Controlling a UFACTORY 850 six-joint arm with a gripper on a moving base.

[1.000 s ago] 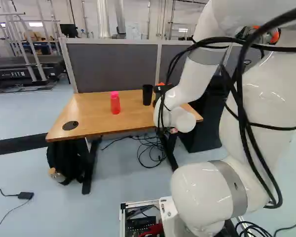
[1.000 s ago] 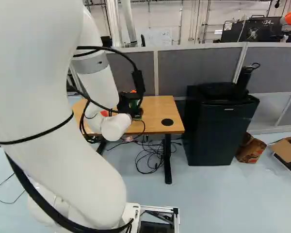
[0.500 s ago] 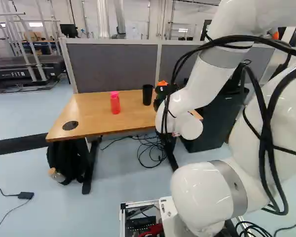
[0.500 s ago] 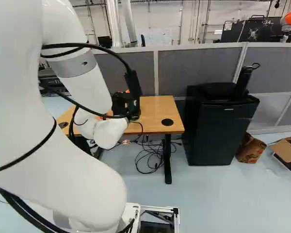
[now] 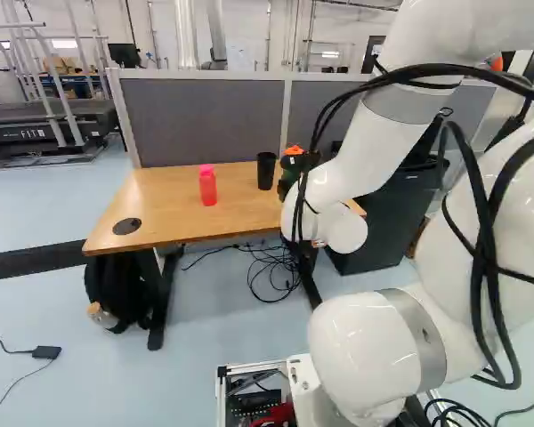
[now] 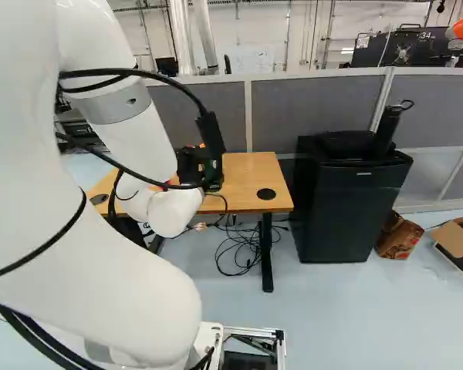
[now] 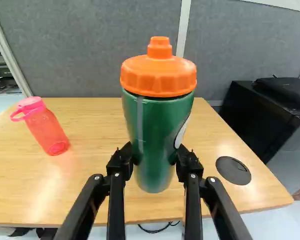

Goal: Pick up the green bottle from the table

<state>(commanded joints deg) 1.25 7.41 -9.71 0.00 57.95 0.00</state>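
Observation:
In the right base view my gripper (image 6: 191, 164) is a dark shape over the wooden table (image 6: 251, 171), partly behind the arm. The wrist view shows the gripper (image 7: 154, 159) shut on the green bottle (image 7: 157, 117), one finger against each side of its lower half. The bottle stands upright, its orange cap facing up. The same green bottle (image 5: 291, 164) shows beside the wrist in the left base view. I cannot tell whether its base touches the table.
A pink-red bottle (image 7: 46, 129) stands on the table to one side of the gripper. Near it is a black cup (image 5: 266, 171). Grey partitions (image 6: 316, 112) rise behind the table, and a black cabinet (image 6: 347, 200) stands beside it. Cables lie below.
The arm has drawn back somewhat toward the base, its upper parts swinging outward, and the green bottle has shifted slightly with the gripper. The pink-red bottle and cup have stayed put.

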